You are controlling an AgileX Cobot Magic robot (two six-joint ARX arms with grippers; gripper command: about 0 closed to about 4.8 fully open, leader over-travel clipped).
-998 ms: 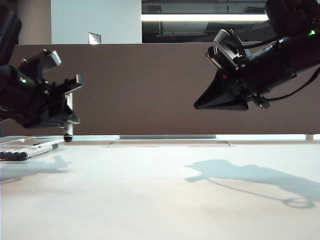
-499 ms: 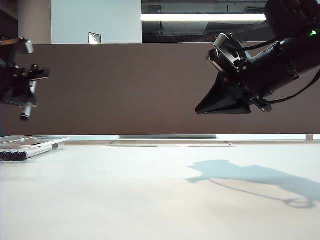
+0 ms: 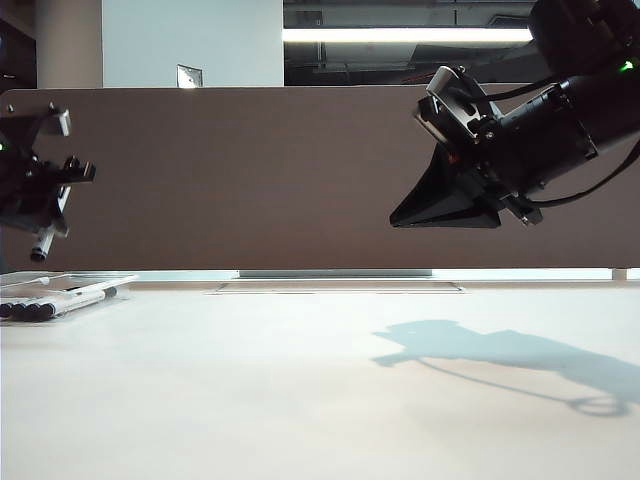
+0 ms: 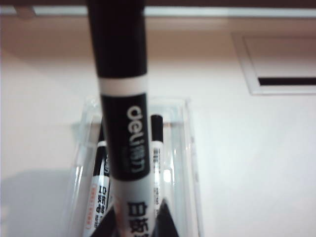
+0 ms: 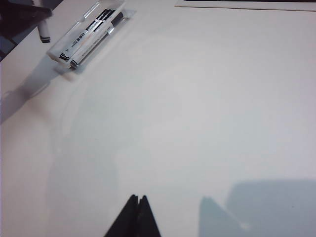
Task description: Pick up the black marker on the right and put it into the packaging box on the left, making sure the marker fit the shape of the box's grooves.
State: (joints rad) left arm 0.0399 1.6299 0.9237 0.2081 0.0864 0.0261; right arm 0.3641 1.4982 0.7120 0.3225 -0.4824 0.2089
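Note:
The black marker (image 4: 123, 123), white-grey barrel with a dark label and black cap, is clamped between the fingers of my left gripper (image 4: 138, 219). In the exterior view my left gripper (image 3: 50, 205) hangs at the far left, above the table, with the marker (image 3: 42, 243) pointing down over the packaging box (image 3: 70, 285). The clear box (image 4: 190, 148) lies directly beneath the marker and holds other markers (image 4: 156, 143). My right gripper (image 3: 395, 215) hovers high on the right, shut and empty; its fingertips (image 5: 137, 200) meet over bare table, with the box (image 5: 89, 32) far off.
A brown partition (image 3: 250, 180) runs along the back of the table. A recessed rectangular panel (image 3: 335, 287) sits in the table's far edge, beside the box in the left wrist view (image 4: 286, 64). The right arm's shadow (image 3: 480, 350) falls on the white table.
My left gripper has carried the marker up and to the left, from beside the box's right end to above it. The right arm has stayed put.

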